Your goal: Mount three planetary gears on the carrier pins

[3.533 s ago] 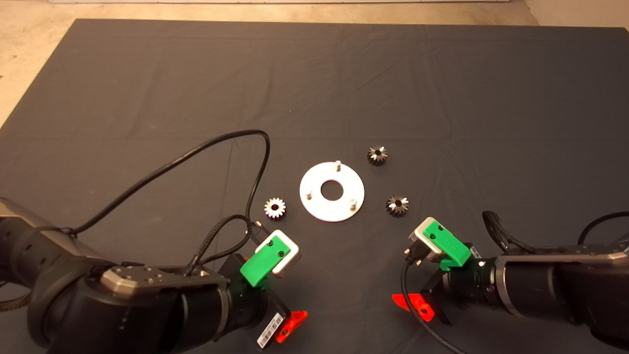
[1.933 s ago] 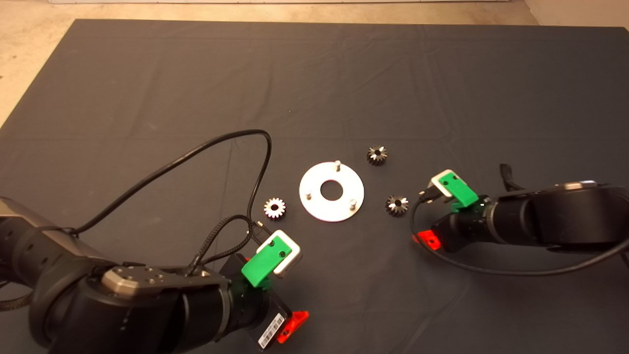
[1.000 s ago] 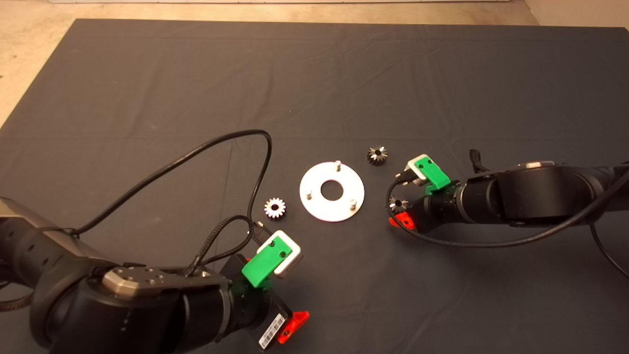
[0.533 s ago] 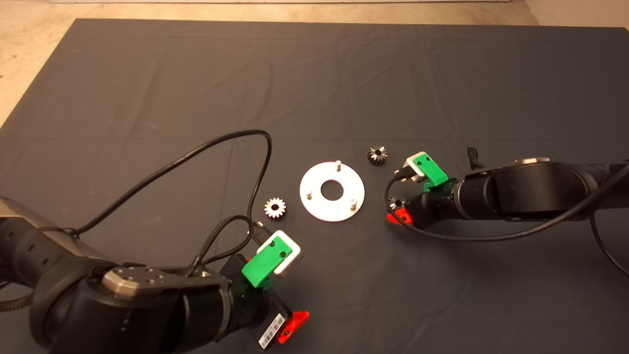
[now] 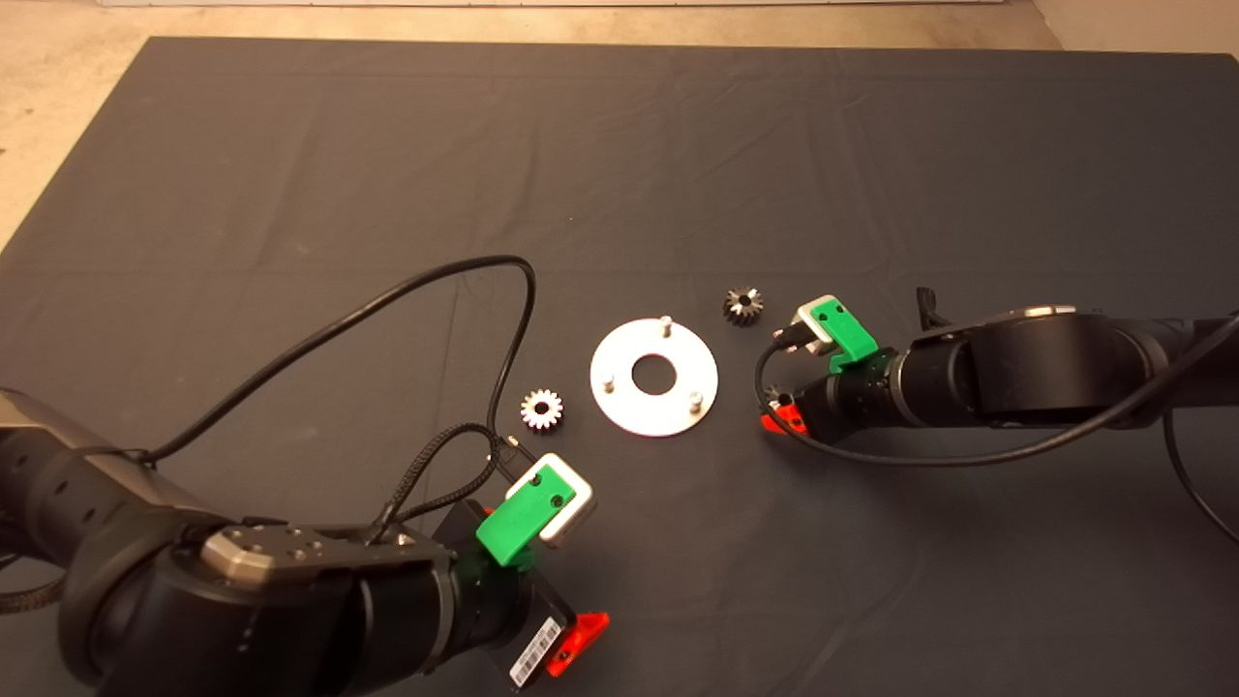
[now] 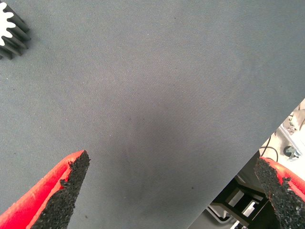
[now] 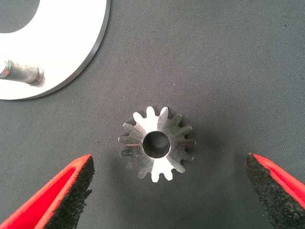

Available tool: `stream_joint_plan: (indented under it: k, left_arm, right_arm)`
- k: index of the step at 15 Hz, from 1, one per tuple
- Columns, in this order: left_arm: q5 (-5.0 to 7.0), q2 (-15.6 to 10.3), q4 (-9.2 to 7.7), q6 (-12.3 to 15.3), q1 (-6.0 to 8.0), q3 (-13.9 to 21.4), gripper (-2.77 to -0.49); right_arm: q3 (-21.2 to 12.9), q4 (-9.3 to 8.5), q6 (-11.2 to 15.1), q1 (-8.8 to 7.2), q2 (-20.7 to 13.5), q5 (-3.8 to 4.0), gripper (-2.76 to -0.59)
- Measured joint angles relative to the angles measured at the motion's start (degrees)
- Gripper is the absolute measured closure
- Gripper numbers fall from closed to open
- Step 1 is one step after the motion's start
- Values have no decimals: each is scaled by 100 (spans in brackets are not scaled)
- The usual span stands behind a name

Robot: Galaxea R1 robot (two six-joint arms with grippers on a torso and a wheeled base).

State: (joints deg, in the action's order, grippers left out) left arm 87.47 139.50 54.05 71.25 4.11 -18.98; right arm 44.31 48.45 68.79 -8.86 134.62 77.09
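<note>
The carrier disc [image 5: 629,399] lies flat mid-mat, with three carrier pins [image 5: 665,321] standing bare near its rim. One planetary gear [image 5: 542,409] rests left of the disc, and a second gear [image 5: 742,306] lies beyond its right side. A third gear [image 7: 157,143] lies flat just right of the disc [image 7: 57,43]. My right gripper [image 7: 169,164] hovers open over this gear, one finger on each side and neither touching it. In the head view the right gripper [image 5: 777,409] covers most of that gear. My left gripper [image 6: 171,162] is open above bare mat at the front left.
A black cable [image 5: 407,290] loops from the left arm across the mat, ending close to the left gear. The mat's edge and pale floor [image 5: 58,116] lie at the far left. Beyond the mat's front edge, the left wrist view shows metal framing [image 6: 286,143].
My right arm has swung in from the lower right and settled over the gear right of the disc, which now sits between its fingers. The left arm, disc and other gears have not moved.
</note>
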Motion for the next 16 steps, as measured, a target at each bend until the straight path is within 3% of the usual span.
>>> stream_joint_plan:
  k: [10,16]
  left_arm:
    - [-2,0,0,-1,2,0,-251]
    - [-2,2,0,0,2,0,-251]
  right_arm:
    - [0,1,-16,16,2,-44,-185]
    - [0,1,-16,29,68,-57,-183]
